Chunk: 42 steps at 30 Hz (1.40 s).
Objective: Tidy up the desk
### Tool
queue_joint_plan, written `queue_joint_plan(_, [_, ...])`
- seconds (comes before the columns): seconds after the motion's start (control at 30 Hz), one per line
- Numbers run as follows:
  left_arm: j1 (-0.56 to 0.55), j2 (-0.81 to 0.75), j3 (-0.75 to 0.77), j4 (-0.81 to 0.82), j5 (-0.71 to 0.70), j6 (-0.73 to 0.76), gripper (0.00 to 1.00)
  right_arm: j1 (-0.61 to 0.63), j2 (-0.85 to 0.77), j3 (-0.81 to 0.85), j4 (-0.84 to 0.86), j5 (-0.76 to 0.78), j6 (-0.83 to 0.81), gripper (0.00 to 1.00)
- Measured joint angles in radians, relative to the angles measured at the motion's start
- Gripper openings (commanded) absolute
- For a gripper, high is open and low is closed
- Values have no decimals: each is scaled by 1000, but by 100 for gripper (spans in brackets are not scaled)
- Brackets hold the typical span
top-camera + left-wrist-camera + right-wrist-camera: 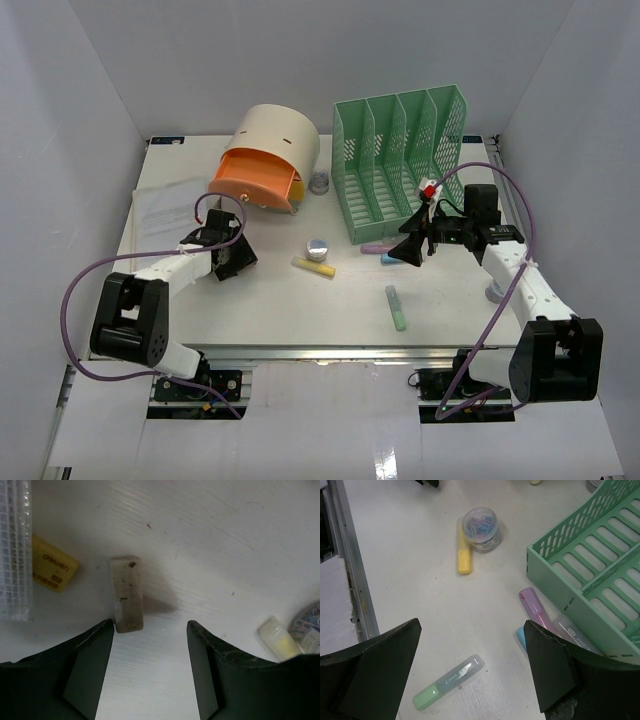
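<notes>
Left jaws open, grubby eraser (127, 594) beside one fingertip (102, 636), just inside the gap; we're closing on it. Right jaws open, empty.

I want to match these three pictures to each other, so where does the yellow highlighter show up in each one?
Top external: the yellow highlighter lies near the picture's centre, just below the paper-clip jar.
Left wrist: only one end shows, at the right edge, beside the jar.
Right wrist: upper middle, at the jar's lower left.
Shared landmark: the paper-clip jar.
</notes>
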Motion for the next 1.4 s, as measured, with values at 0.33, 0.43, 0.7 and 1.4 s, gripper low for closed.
queue_joint_plan(0.33, [-6, 48, 38, -26, -157, -16, 56, -1, -7, 0, 0, -7, 0, 90])
queue_joint_plan(0.43, [-16, 90, 72, -23, -188, -12, 42, -6, -7, 0, 1, -10, 0, 90])
queue_joint_plan(0.7, [-42, 108, 79, -3, -236, -9, 17, -27, -7, 0, 1, -18, 0, 90])
queue_joint_plan(1.4, [-85, -586, -44, 79, 277, -18, 2, -31, -11, 0, 1, -21, 0, 90])
